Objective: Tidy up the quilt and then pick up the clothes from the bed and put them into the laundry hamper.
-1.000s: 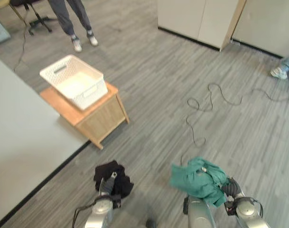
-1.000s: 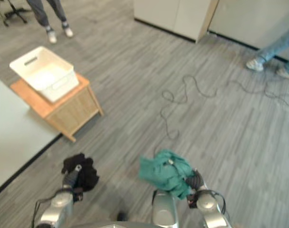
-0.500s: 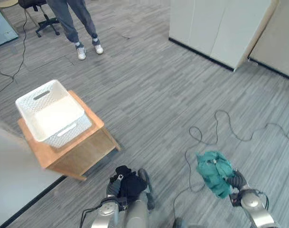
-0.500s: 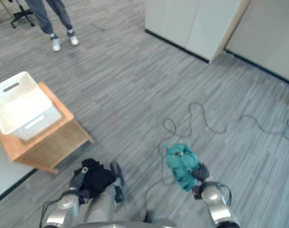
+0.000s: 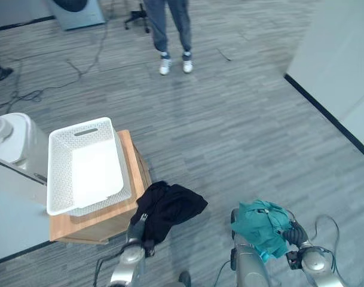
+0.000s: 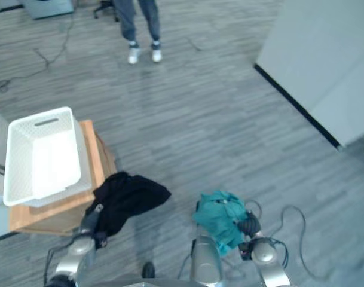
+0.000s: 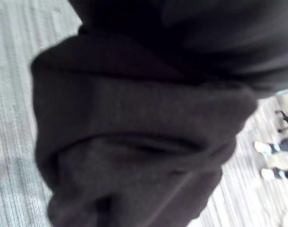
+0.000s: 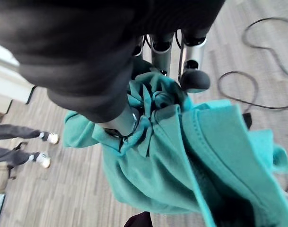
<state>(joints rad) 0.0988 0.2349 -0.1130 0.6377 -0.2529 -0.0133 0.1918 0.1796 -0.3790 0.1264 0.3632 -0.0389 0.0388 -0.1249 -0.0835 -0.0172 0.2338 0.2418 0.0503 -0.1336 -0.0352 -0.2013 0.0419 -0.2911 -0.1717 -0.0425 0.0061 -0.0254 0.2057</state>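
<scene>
Carrying step under way, judged from the layout: clothes already lifted, hamper not yet loaded.

At the left of the head views, a white laundry hamper (image 5: 85, 167) stood on a low wooden desk (image 5: 137, 170), apparently empty, slotted handles at both ends. Just right of it, near the lower middle, hung the black garment (image 5: 167, 207), draped from the left robot hand (image 5: 135, 225), one fold close beside the desk's edge. Cloth all across the left wrist view (fingers buried under it), so could not tell how that hand was set, only that the garment hung from it.

Further right, low in the frame, sat the teal garment (image 6: 220, 216), bunched against the right robot hand (image 8: 155, 56). In the right wrist view, fingers curled into the gathered teal folds, thumb pressed in from the other side: a firm pinch on the cloth.

At the top, well apart from everything, stood a person's legs (image 5: 170, 27) in white shoes.

Next move, as a judgement: bring the teal garment over the hamper's rim and release it inside, then swing the black one across likewise, minding trailing sleeves.
</scene>
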